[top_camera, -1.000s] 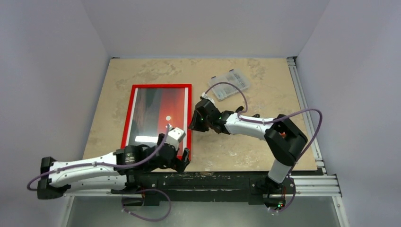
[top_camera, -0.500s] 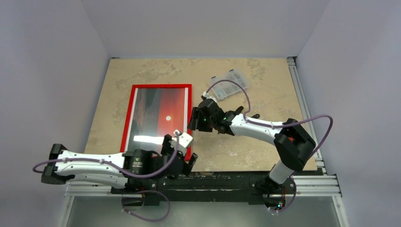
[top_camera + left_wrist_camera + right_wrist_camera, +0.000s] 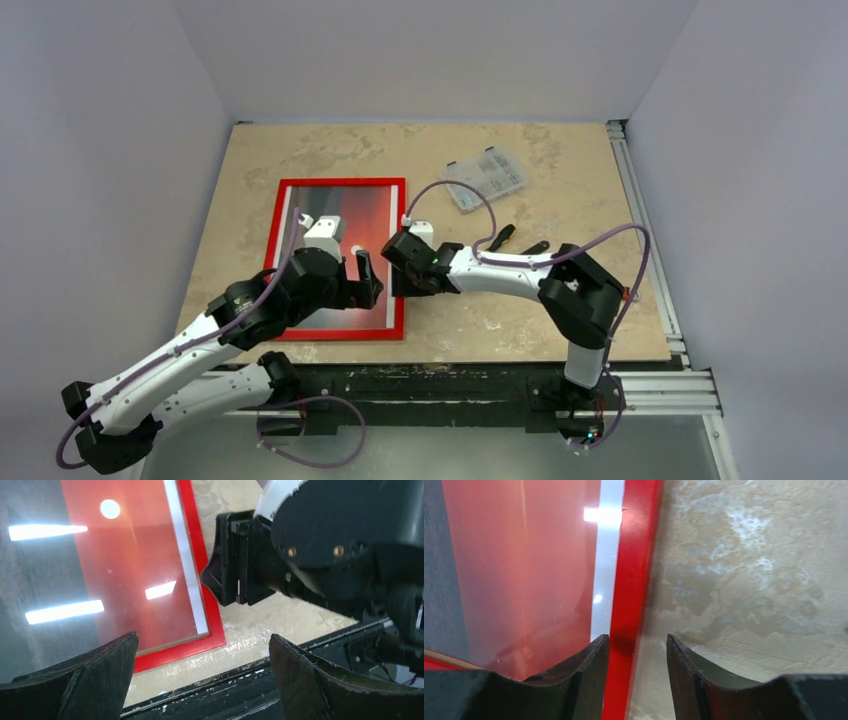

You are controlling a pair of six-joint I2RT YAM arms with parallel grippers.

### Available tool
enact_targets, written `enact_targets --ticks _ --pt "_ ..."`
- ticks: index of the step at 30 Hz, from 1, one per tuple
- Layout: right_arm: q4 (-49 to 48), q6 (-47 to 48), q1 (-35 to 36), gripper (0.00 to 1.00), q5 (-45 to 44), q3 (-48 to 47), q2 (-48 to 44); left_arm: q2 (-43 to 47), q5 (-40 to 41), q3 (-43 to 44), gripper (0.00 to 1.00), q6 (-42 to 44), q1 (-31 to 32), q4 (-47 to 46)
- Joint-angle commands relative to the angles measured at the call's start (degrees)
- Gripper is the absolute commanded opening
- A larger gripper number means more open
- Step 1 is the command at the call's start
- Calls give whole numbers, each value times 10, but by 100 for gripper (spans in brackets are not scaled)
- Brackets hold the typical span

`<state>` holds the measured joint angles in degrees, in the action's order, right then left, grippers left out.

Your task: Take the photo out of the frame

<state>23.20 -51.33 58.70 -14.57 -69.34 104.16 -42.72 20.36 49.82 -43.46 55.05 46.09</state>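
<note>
Taking the overhead view as a clock face with 12 at the far wall, the thin bright red rectangular frame (image 3: 270, 262) lies flat at about 9 o'clock from the tabletop's centre. The large rectangular sunset photo (image 3: 342, 205), red-orange with a small white sun and white edge strips, sits inside it face up under a glossy pane that throws back the lamps.

The left gripper (image 3: 355, 272) hangs over the photo near its white sun with its jaws spread wide and nothing between them. Just beside it, at 3 o'clock on the frame, the right gripper (image 3: 398, 280) has come down on the right-hand rail. Its wrist view shows one finger over the white strip and the other over bare stone. The jaws are half spread astride the rail, with a gap on the outer side, so no firm pinch is visible.

By my reading the task is barely begun. The photo is not yet out, the frame has not been lifted or turned, and the back, where any clips would be, is hidden.

The tabletop (image 3: 300, 150) is beige marbled stone-look board. A clear plastic compartment box (image 3: 487, 180) lies at 1 o'clock. Plain pale walls (image 3: 120, 120) close in on three sides.
</note>
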Motion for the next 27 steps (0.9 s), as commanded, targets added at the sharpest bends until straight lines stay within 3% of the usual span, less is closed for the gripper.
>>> enact_targets --ticks 1,7,11,16,19,24,27 --pt "3 -12 17 44 -35 -43 29 4 -31 31 100 -19 -61 47" --pt "32 -27 27 42 -63 -62 55 26 -18 15 100 -24 -75 51" --pt "39 -38 31 19 -77 -60 58 57 -3 -3 97 -32 -75 56" --pt "14 -28 34 0 -87 -44 22 81 15 -23 93 -32 -75 52" --pt "4 -19 32 0 -72 -45 -9 74 -27 -54 92 -20 -75 23" --pt "9 -28 5 0 -9 -60 -40 57 -171 -115 92 40 -69 -89" --pt "3 -27 -21 0 58 -62 -44 61 -201 -106 92 73 -5 -138"
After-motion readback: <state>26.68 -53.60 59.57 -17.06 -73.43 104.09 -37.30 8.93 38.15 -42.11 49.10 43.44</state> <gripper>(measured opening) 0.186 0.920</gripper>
